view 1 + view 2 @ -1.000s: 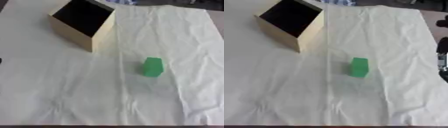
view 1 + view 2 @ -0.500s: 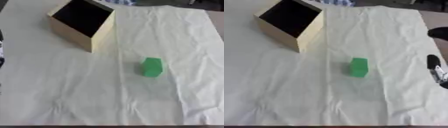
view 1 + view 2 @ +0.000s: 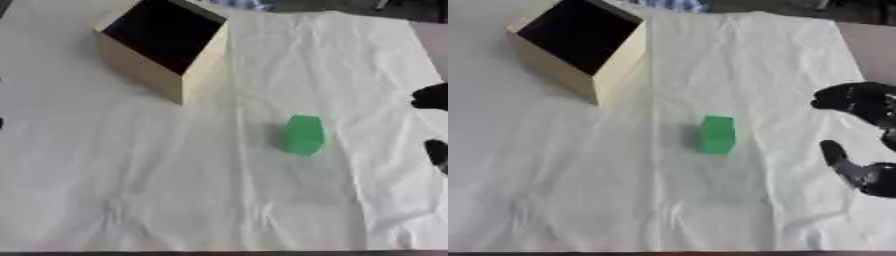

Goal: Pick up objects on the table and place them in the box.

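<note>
the small green block (image 3: pixel 717 134) stands upright near the middle of the white wrinkled cloth (image 3: pixel 737 60), well apart from the open tan cardboard box (image 3: pixel 579 47) up at about ten o'clock. the robot's black right hand (image 3: pixel 866 140) sits at three o'clock, thumb and fingers spread, holding nothing. this looks like the reach; next it should close around the block. the left hand isn't visible.
</note>
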{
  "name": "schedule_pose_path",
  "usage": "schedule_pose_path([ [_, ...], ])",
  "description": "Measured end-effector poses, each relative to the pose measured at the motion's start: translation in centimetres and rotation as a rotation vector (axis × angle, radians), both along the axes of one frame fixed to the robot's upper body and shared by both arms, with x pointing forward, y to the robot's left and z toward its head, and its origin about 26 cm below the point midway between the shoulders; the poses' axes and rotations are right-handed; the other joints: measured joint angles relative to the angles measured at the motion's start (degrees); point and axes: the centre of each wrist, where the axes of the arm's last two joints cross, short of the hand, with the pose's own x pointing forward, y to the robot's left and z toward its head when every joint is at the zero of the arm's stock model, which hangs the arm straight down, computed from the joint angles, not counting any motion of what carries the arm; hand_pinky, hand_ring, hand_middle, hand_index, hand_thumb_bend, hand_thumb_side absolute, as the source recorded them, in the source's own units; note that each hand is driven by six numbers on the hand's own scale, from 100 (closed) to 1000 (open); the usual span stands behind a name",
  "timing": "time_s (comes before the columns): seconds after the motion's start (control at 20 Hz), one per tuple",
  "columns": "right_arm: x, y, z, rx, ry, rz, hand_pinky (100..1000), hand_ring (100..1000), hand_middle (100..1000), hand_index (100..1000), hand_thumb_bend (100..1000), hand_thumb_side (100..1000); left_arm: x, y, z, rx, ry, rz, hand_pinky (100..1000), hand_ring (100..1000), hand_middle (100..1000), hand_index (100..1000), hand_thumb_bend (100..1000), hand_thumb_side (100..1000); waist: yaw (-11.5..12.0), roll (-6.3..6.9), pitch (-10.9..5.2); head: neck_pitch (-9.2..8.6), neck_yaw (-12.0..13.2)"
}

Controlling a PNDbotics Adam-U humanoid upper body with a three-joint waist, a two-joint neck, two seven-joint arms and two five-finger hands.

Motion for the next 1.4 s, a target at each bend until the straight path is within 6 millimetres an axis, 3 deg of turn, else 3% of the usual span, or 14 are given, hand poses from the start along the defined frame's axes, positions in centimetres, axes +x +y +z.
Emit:
schedule_pose_path([
  [0.3,0.5,1.0,0.6,-0.079,0.096,0.026,848,866,832,898,100,875,0.0,-0.2,0.0,0.006,0.004,-0.011,619,771,776,847,342,525,0.5,-0.02,0.05,0.00,-0.5],
  [0.75,1.4,2.8,2.0,-0.085,0.192,0.036,855,877,828,926,100,771,0.1,-0.5,0.0,0.008,0.017,-0.038,618,770,777,847,337,528,1.3,-0.14,0.05,0.00,-1.3],
  [1.0,2.0,4.1,3.3,-0.108,0.227,0.001,847,869,811,938,296,671,0.1,-0.6,-0.1,0.011,0.024,-0.051,617,770,777,847,335,529,1.9,-0.42,0.04,0.01,-2.0],
  [1.4,2.6,5.7,4.3,-0.133,0.260,-0.090,844,876,815,940,338,633,0.1,-0.7,-0.1,0.012,0.033,-0.063,617,770,777,847,328,532,2.4,-0.82,0.04,0.01,-2.3],
])
